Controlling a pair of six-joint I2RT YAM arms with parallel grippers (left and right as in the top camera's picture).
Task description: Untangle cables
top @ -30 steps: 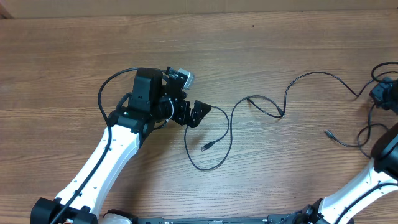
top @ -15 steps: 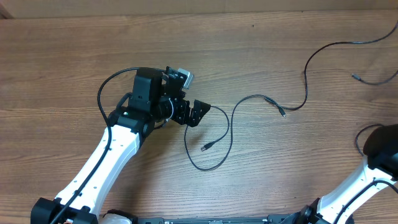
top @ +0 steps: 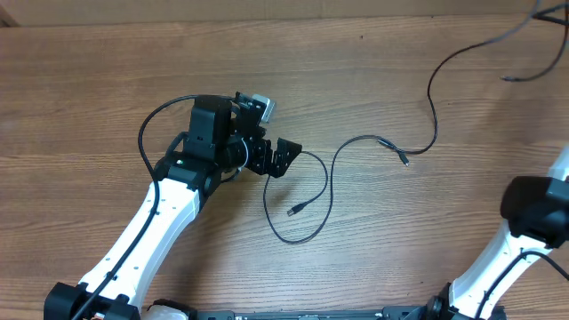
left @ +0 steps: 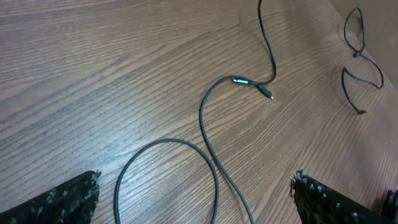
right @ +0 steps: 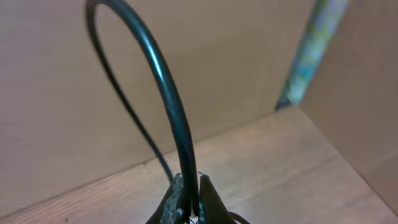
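Observation:
One thin black cable (top: pixel 322 191) lies on the table in a loop in front of my left gripper (top: pixel 288 162), with a plug (top: pixel 293 211) inside the loop. In the left wrist view the loop (left: pixel 208 158) lies between the wide-open, empty fingers (left: pixel 193 202). The second cable (top: pixel 433 98) runs from a plug (top: pixel 404 163) beside the first cable's far end up to the far right corner. My right gripper (right: pixel 189 202) is shut on this cable (right: pixel 168 99) and holds it high. That gripper is out of the overhead view.
The right arm (top: pixel 532 209) stands at the table's right edge. The lifted cable's free end (top: pixel 508 78) hangs near the far right, also seen in the left wrist view (left: pixel 360 62). A wooden wall rises behind the table.
My right gripper has risen and moved to the far right with its cable, lifting part of it off the table. The left arm has not moved.

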